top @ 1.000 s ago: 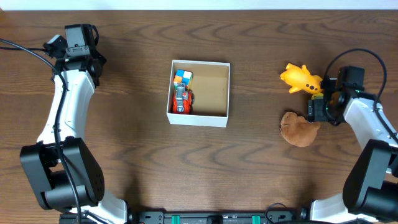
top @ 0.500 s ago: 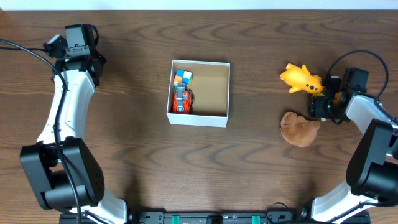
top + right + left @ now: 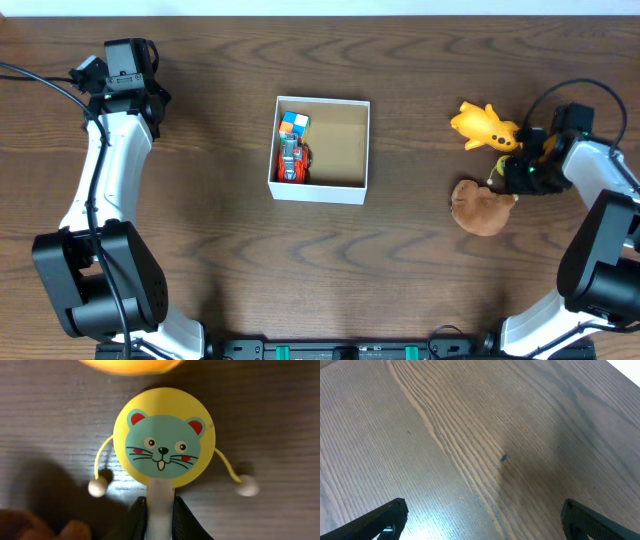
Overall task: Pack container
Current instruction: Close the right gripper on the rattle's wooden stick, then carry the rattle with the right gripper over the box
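Observation:
The container [image 3: 318, 191], a square white box with a brown inside, sits mid-table and holds a colourful cube [image 3: 294, 123] and a red toy car [image 3: 292, 160] along its left side. Far to its right, my right gripper [image 3: 510, 170] [image 3: 160, 510] is shut on the white handle [image 3: 161, 491] of a round yellow drum toy [image 3: 164, 442] with a teal cat face, lying flat on the table. The toy's two bead strings hang to either side. My left gripper [image 3: 127, 55] [image 3: 482, 507] is open over bare wood at the far left.
A smooth yellow toy [image 3: 484, 125] [image 3: 130, 364] lies just beyond the drum toy. A brown plush toy [image 3: 480, 208] [image 3: 30, 527] lies close on its near left side. The container's right half shows bare brown floor [image 3: 343, 145].
My right gripper's jaws have closed onto the drum toy's handle, and the right wrist has shifted slightly. The left arm has not moved.

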Robot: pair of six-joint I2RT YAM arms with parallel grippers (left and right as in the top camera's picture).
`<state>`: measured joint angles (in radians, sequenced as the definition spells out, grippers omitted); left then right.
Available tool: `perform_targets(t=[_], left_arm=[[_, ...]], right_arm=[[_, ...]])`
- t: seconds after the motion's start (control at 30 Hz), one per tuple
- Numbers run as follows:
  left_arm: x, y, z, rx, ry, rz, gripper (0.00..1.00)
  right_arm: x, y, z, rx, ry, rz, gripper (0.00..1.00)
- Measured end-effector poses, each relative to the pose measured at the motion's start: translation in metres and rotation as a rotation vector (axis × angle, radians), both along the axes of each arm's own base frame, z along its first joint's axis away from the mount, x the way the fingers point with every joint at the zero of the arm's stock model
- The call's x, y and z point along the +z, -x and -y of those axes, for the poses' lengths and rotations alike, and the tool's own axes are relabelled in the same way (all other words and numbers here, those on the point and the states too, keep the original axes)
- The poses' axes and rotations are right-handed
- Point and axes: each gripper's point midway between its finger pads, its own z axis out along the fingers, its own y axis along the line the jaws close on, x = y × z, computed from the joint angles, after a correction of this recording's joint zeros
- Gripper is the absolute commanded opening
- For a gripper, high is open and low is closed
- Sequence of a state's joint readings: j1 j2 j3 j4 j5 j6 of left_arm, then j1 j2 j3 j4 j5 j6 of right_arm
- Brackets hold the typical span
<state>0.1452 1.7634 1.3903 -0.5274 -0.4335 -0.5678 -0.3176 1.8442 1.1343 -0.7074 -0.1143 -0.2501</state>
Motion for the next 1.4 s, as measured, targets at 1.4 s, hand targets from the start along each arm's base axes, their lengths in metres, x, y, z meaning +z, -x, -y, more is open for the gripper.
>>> perform_targets(t=[1.4], left_arm=[[0.000,0.000,0.000,0.000,0.000,0.000,0.98]], right_arm=[[0.164,-0.092,-0.328,1.081,-0.226,0.746,0.01]])
